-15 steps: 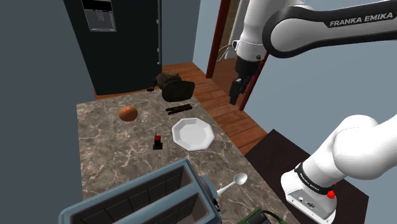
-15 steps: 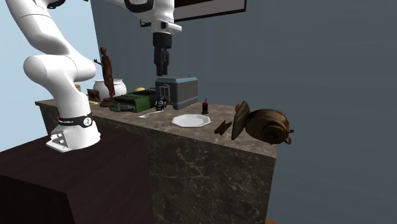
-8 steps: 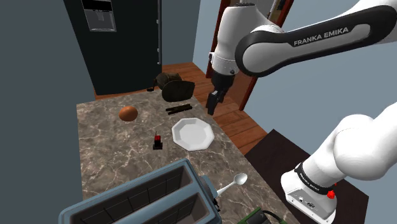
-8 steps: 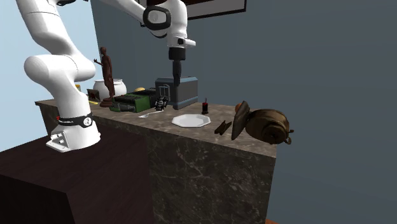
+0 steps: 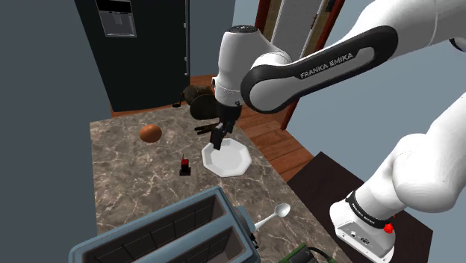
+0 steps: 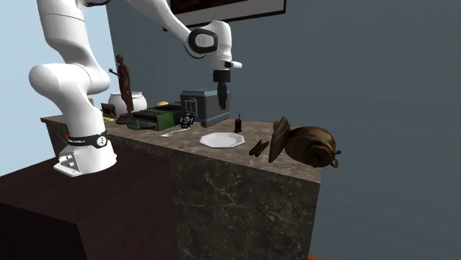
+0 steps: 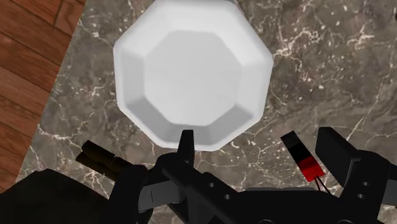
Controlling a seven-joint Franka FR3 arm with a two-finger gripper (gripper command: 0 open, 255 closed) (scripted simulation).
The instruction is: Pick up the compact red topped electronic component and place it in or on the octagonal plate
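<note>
The small component (image 5: 184, 166), black with a red top, stands upright on the marble counter (image 5: 134, 179), just to the shoulder view's left of the white octagonal plate (image 5: 228, 158). My black gripper (image 5: 217, 138) hangs in the air over the plate's far edge, pointing down, open and holding nothing. In the wrist view the plate (image 7: 194, 73) lies ahead of the gripper (image 7: 261, 147), and the component (image 7: 304, 159) shows down on the counter close to one fingertip (image 7: 337, 149), untouched. In the second exterior view the gripper (image 6: 222, 98) is above the plate (image 6: 221, 139), near the component (image 6: 238, 122).
An orange ball (image 5: 151, 133) lies at the back of the counter, a dark stick (image 5: 213, 127) and dark brown objects (image 5: 205, 104) behind the plate. A blue-grey toaster (image 5: 172, 235) and a spoon (image 5: 272, 217) sit nearer the stand. The counter's edge drops to a wooden floor (image 5: 280, 146).
The arm has swung from beyond the counter's edge toward the shoulder view's left and come down, so the gripper now hangs over the plate. The fingers stayed open. Nothing on the counter moved.
</note>
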